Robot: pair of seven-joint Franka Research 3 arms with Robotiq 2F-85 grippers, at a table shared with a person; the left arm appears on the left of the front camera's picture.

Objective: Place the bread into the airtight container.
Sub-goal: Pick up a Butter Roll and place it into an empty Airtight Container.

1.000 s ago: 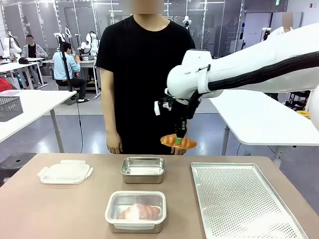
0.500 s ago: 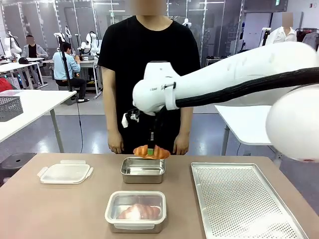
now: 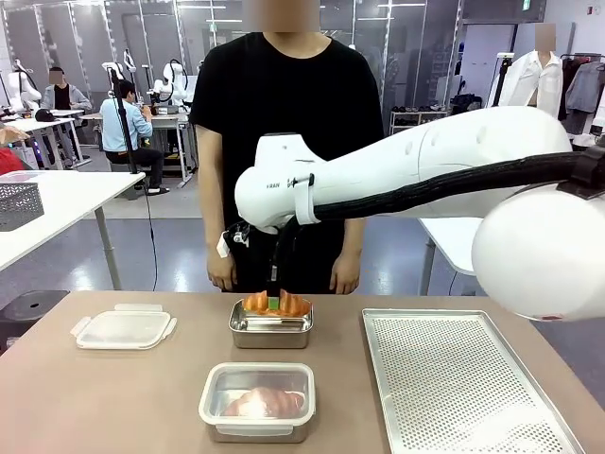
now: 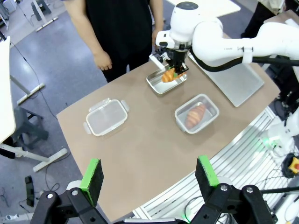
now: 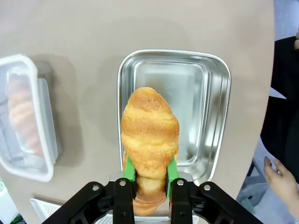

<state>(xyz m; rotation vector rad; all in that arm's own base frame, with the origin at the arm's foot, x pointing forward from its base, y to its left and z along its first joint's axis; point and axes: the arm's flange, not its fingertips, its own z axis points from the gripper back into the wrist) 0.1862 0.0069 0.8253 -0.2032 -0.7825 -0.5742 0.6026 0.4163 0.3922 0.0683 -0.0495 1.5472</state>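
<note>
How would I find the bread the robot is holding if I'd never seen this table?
Start at the brown table and find the open steel container in the middle, nearest the person. The croissant hangs just above it, pinched in the right gripper. The other croissant lies shut inside a lidded container; this one is up in the air.
</note>
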